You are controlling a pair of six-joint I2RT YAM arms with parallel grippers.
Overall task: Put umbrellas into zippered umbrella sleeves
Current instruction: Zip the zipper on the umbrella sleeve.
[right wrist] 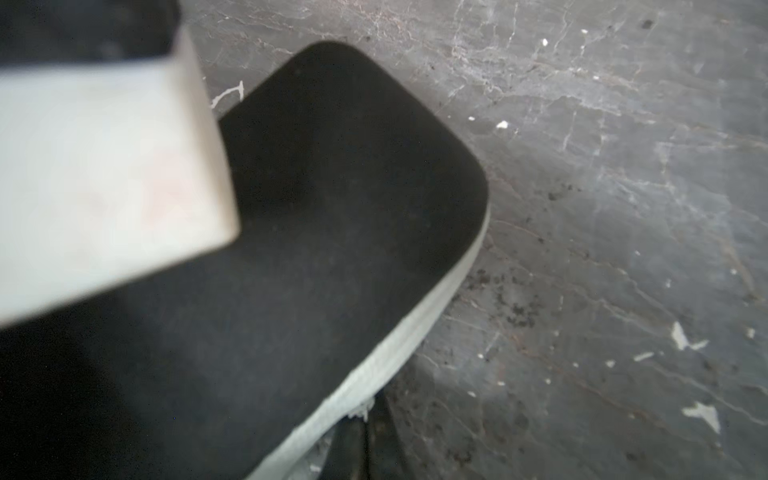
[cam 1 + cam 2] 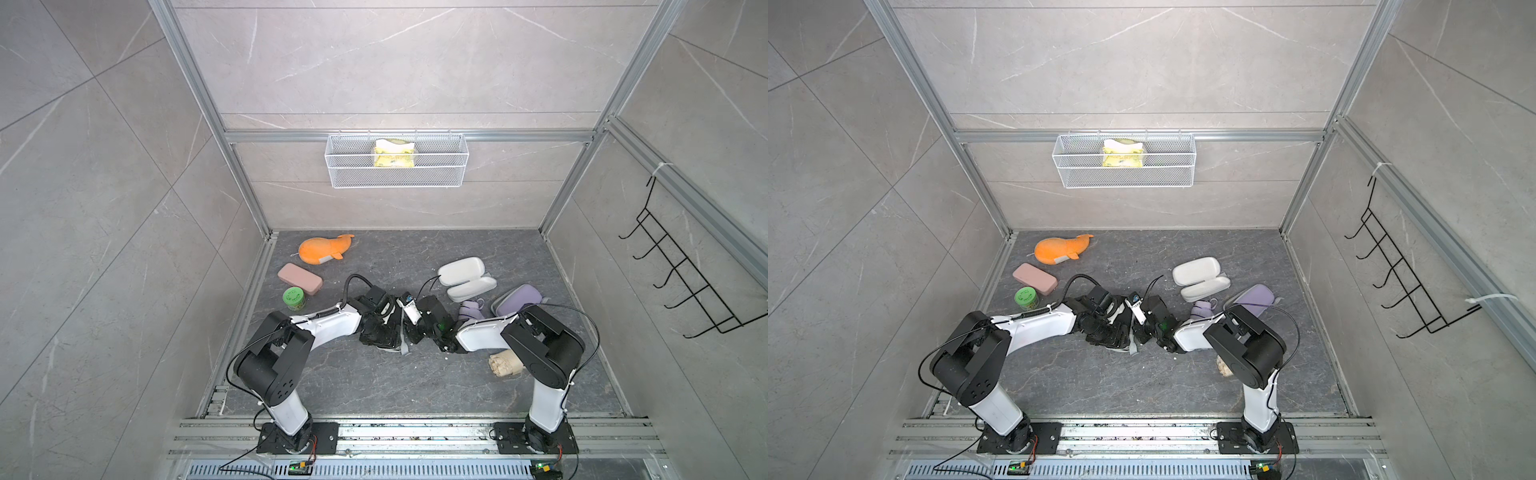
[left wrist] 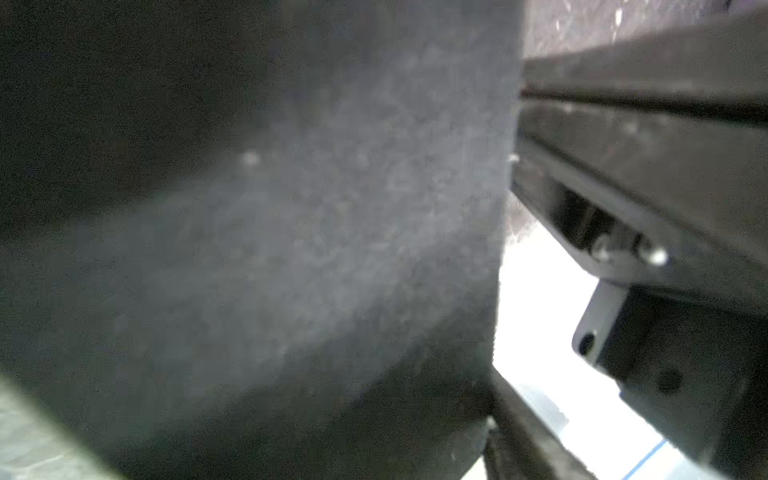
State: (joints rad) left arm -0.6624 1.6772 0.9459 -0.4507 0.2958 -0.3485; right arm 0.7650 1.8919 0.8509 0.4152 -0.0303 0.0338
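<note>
Black sleeve (image 1: 332, 249) sits at bench centre between both hands, likely the closing step: right hand (image 2: 415, 334) is closed over it, left hand (image 2: 380, 330) state can't tell; next needs the zip pulled round while the sleeve's steadied.

sleeves (image 2: 461, 268) (image 2: 517, 301) (image 1: 332, 249) 3 | umbrellas (image 2: 470, 311) (image 2: 504, 363) 2 visible | whale (image 2: 324, 249) 1 | jar (image 2: 294, 298) 1 | case (image 2: 300, 279) 1

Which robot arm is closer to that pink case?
Left. The left arm stretches close beside the pink case; the right arm stands far across the floor.
</note>
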